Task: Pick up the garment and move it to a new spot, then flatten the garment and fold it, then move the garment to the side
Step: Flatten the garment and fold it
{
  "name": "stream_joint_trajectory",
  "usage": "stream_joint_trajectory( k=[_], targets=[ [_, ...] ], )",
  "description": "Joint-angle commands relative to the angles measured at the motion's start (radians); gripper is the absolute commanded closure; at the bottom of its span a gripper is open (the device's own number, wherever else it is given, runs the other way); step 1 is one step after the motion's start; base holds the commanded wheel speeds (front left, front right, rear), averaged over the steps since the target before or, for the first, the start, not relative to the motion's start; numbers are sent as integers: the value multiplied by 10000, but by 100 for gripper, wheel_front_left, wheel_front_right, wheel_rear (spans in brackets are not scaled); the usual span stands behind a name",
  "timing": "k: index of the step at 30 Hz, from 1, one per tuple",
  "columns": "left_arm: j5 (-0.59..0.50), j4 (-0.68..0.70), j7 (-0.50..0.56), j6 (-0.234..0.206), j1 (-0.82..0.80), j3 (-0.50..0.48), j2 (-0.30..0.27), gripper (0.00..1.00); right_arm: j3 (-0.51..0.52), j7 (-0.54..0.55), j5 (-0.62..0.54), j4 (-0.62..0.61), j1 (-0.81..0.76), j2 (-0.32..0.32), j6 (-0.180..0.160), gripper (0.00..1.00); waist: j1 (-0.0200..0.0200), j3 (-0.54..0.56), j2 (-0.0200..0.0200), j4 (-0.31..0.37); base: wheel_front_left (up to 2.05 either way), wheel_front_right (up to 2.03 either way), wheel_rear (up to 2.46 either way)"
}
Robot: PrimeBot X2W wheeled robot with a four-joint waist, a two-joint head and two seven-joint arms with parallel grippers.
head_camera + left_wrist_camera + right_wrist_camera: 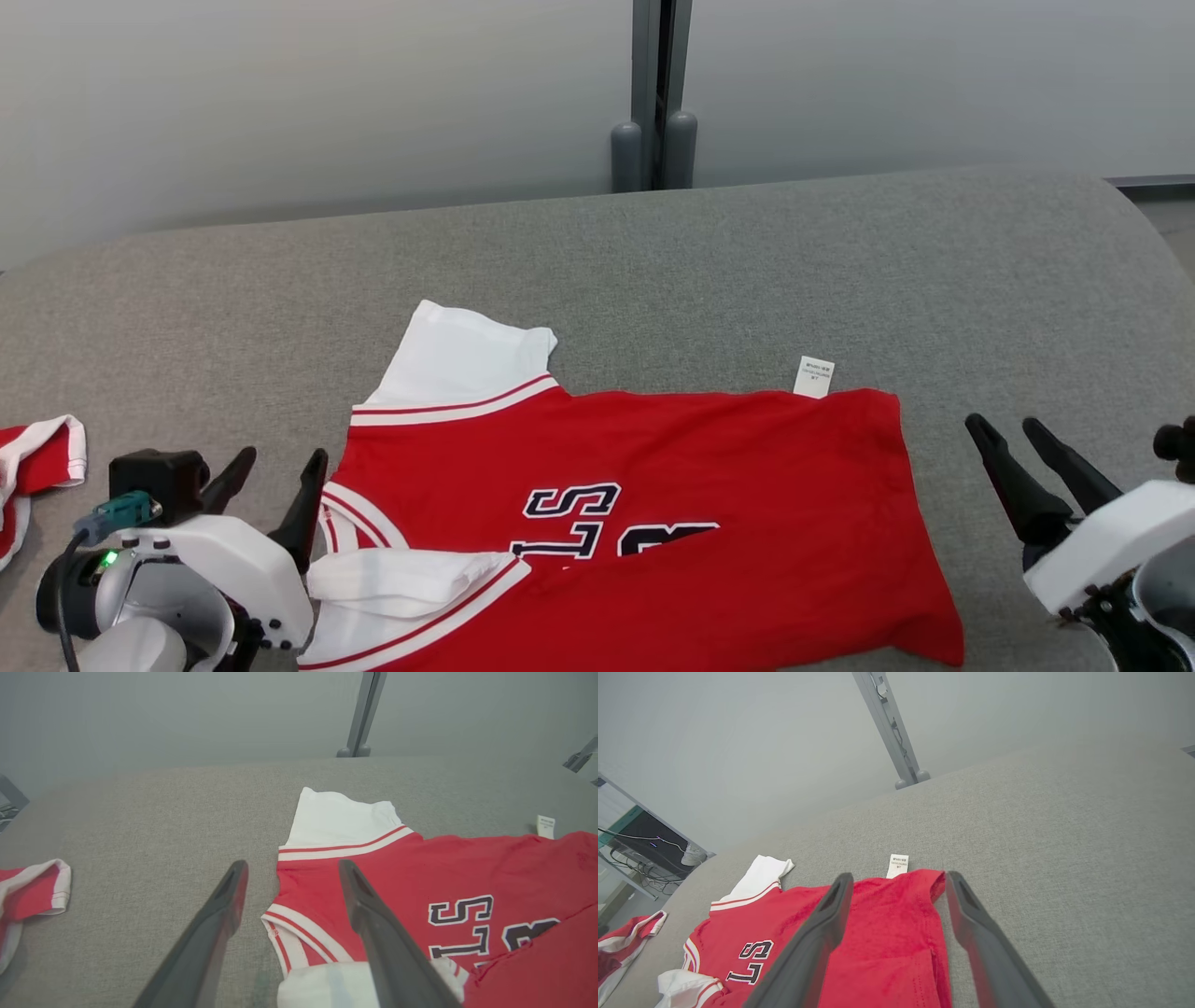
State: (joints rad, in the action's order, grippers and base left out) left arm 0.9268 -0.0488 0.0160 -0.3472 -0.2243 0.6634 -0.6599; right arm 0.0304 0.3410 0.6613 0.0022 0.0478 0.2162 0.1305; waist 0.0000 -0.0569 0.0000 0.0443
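The garment [709, 476] is a red jersey with white sleeves and dark lettering, spread on the grey surface with its near edge folded over the print. A white label [814, 376] sticks out at its far edge. My left gripper [277, 469] stands open just left of the jersey's collar side, nothing between its fingers. In the left wrist view the left gripper [292, 879] straddles the jersey [420, 877] at its shoulder edge. My right gripper [1006, 435] is open at the right, apart from the hem. The right wrist view has the right gripper [899, 889] above the hem corner [896, 933].
A second red-and-white cloth [37, 467] lies at the left edge of the grey padded surface [709, 271]. A grey post [655, 93] stands behind the surface's far edge. Bare surface stretches beyond and to the right of the jersey.
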Motion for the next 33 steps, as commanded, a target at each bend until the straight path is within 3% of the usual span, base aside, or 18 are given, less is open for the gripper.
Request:
stream_joint_trajectory(
  k=[1,7,15,24,33],
  targets=[
    [-42,-251,-71,173,-364,-61,33,0,-143,-156,145,221,434,-93,7,0,0,-222,0,134,0,0,0],
    [-141,-857,73,622,-1237,-84,126,0,-449,-455,249,936,1368,2,7,0,0,-664,0,250,0,0,0],
    [-153,-2248,850,1611,-2858,140,192,0,-575,-416,544,2652,2962,-45,7,0,0,-1249,0,443,0,0,0],
    [-292,-3882,1972,2656,-4749,503,404,0,-940,401,1219,4710,4426,-220,8,0,0,-1973,0,561,0,0,0],
    [-237,-5621,3004,3800,-6367,899,930,0,-1623,1363,1834,5505,5222,-229,7,0,0,-2600,0,675,0,0,0]
  ],
)
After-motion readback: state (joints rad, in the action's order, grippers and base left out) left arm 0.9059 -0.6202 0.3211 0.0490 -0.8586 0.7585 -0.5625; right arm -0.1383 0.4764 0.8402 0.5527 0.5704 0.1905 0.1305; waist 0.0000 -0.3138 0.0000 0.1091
